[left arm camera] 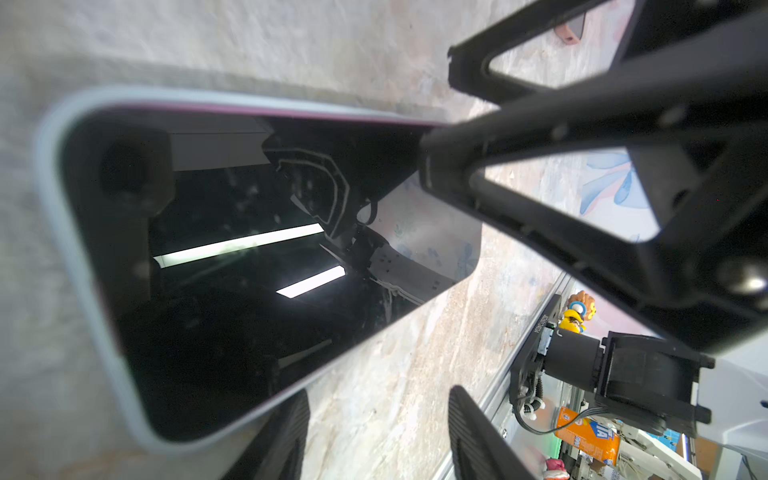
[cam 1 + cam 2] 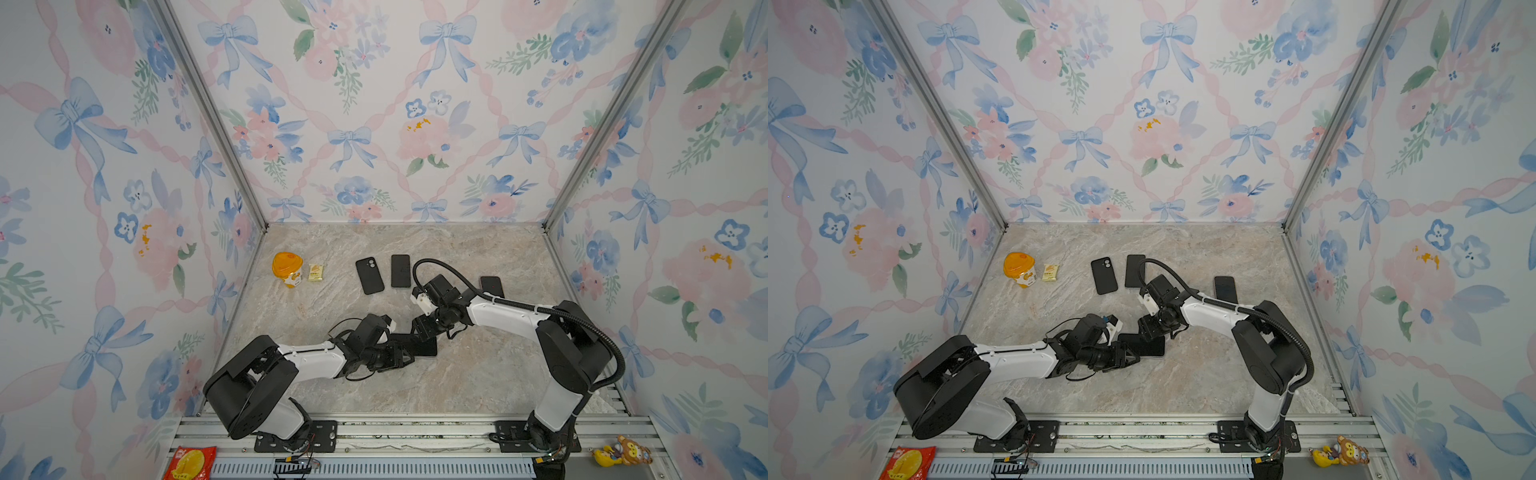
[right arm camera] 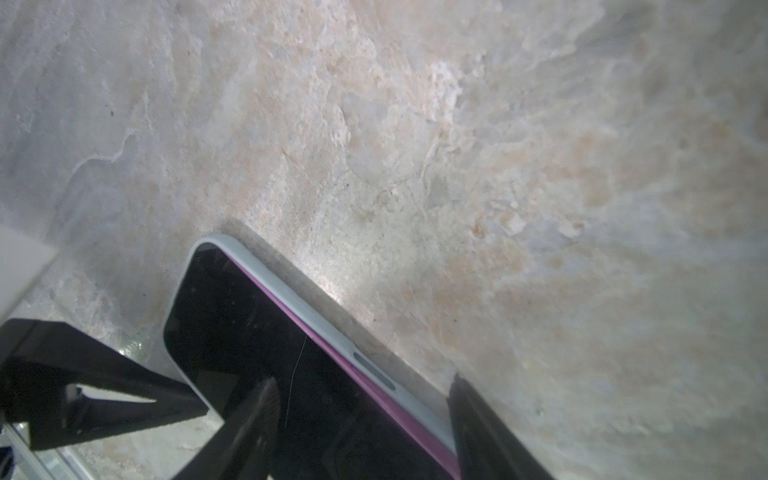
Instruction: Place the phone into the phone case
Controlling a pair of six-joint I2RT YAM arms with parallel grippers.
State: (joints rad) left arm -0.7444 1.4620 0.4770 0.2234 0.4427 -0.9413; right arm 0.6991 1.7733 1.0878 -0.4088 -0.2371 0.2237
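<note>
- Nearest of all, off the counter on the metal rail, a red snack packet lay at the left and small toy figures stood at the right
- Both arms reached inward from that rail and met near the middle of the marble-patterned counter
- The phone lay flat there, screen up, between the two pincers
- In both top views its long axis ran left to right, roughly in line with the near edge. Which end was its top could not be told
- The phone sat in a pale phone case, whose rim wrapped one short end and the long sides. Along one long side a purple strip of the phone's edge showed between glass and rim
- The left pincer was low at the phone's left part with its jaws apart, gripping nothing. One jaw was just beside a long edge of the case and the other was over bare counter
- The right pincer was at the phone's far long edge, also spread and holding nothing. One jaw was over the glass, the other outside the rim
- Farther back, a dark phone lay partly hidden behind the right arm
- Beyond the middle, two black slabs lay side by side with their long axes running near to far. One was a back-up slab showing camera lenses at its far end, the other a plain slab
- At the far left stood an orange-lidded cup with a small yellow packet just beside it
</note>
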